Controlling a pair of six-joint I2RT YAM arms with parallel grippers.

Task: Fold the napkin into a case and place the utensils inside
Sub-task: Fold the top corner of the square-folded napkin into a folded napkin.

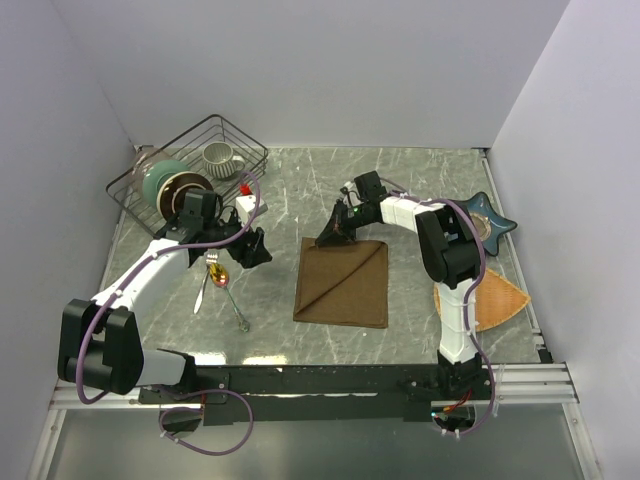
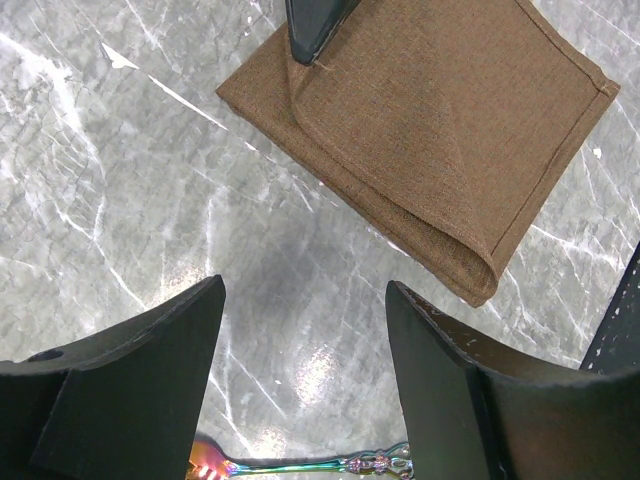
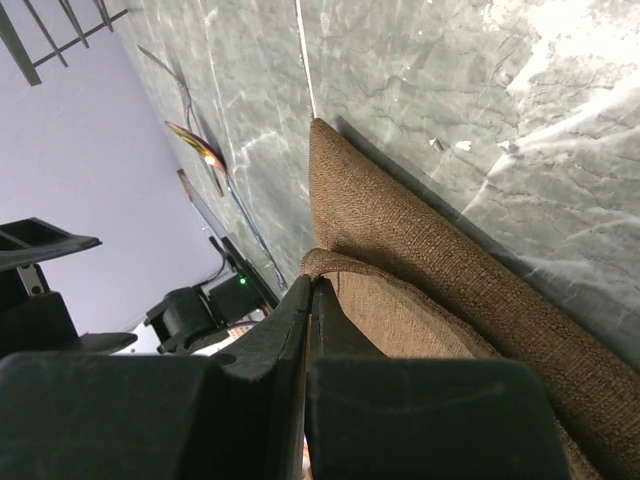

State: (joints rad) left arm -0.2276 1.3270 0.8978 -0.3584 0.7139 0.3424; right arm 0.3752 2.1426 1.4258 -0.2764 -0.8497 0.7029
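The dark-brown napkin [image 1: 342, 288] lies flat mid-table, its top layer folded over along a diagonal. My right gripper [image 1: 335, 232] is shut on the napkin's far left corner. In the right wrist view the jaws [image 3: 314, 288] pinch the edge of the upper layer of the napkin [image 3: 420, 240]. The utensils [image 1: 232, 305] lie on the table left of the napkin, one with a gold-orange bowl [image 1: 218, 273]. My left gripper [image 1: 256, 249] hovers open above them with nothing between its fingers [image 2: 470, 385]. One iridescent utensil handle [image 2: 330, 465] shows just below them, and the napkin [image 2: 430, 130] lies beyond.
A black wire basket [image 1: 246, 141] at the back left holds a ribbed mug [image 1: 221, 155] and bowls [image 1: 165, 183]. An orange-tan fan-shaped mat [image 1: 503, 300] and a dark star-shaped dish [image 1: 493, 222] sit at the right. Walls close in on three sides.
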